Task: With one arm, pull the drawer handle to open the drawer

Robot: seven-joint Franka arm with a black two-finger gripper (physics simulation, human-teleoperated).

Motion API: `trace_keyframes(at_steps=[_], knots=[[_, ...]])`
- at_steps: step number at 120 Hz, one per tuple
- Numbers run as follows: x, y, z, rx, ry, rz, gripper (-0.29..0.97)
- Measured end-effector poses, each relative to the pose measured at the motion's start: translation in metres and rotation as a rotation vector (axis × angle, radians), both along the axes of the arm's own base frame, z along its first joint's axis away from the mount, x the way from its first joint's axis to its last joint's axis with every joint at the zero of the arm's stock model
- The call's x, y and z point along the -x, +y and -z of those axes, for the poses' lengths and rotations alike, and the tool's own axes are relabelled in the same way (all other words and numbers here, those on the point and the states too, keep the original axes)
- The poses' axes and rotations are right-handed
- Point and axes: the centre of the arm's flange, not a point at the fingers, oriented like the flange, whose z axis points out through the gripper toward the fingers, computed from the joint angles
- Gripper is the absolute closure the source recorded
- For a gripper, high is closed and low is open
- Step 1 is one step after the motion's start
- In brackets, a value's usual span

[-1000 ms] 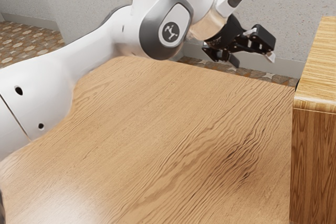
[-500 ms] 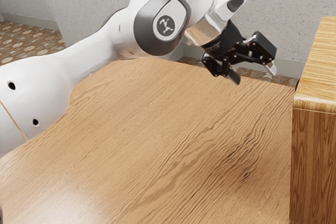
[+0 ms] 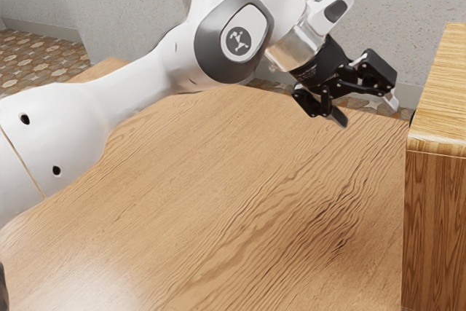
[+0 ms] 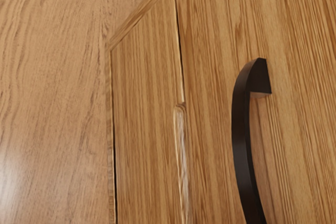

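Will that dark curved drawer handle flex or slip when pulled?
The drawer handle looks like a solid arched bar, so it is probably rigid. Its smooth, narrow surface may be slippery. It stands off the drawer front, so it likely allows hooking.

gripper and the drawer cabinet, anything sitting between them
Nothing. In the exterior view the open gripper hangs above the table, and the stretch of tabletop from it to the drawer cabinet is bare wood.

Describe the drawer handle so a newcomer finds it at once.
Start at the wooden cabinet at the exterior view's right edge, past the table. In the wrist view, one of its panels carries the handle, a slim arched bar. It alone is black; everything around it is light wood grain.
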Motion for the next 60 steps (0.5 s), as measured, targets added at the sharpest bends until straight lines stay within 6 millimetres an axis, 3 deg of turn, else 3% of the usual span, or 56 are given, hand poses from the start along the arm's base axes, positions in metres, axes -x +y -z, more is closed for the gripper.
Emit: trace_keyframes(at_steps=[60], knots=[[-0.006, -0.007, 0.021, 0.044, 0.020, -0.013, 0.00]])
